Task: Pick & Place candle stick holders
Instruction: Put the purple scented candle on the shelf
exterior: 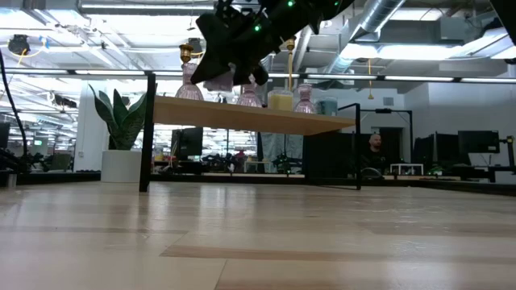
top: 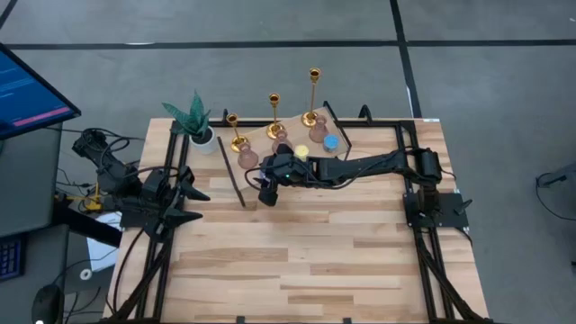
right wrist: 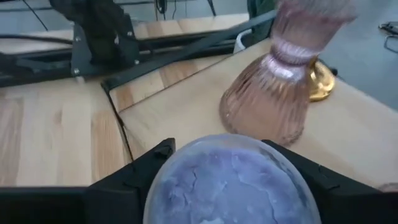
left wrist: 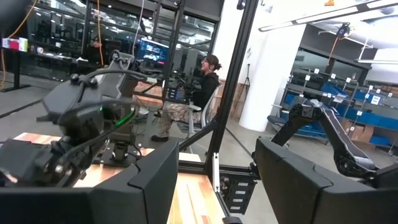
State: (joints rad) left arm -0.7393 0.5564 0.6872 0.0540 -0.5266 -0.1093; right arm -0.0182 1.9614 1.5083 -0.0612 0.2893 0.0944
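Observation:
On a raised wooden shelf (top: 346, 135) at the table's far side stand three gold candle stick holders (top: 274, 112) and three ribbed pink holders (top: 247, 159). My right gripper (top: 263, 192) reaches in from the right, above the shelf's near left corner, and is shut on a round pale lilac holder (right wrist: 230, 183). That holder shows pinkish under the fingers in the low view (exterior: 219, 79). The nearest pink holder (right wrist: 267, 99) stands just beyond it, with a gold base (right wrist: 320, 84) behind. My left gripper (left wrist: 217, 186) waits open at the table's left edge. My right gripper pinches the round lilac holder by two opposite sides (right wrist: 163, 186) between its two fingers (right wrist: 130, 180). The fingers slant down toward the table's left. The holder is lifted clear, above the shelf board and apart from the pink holder beyond it.
A yellow light (top: 301, 151) and a blue light (top: 331, 141) sit on the shelf among the holders. A potted plant (top: 198, 121) stands at the far left. The shelf's dark frame bar (top: 232, 173) runs beside my right gripper. Bare wood (top: 315, 252) covers the near half.

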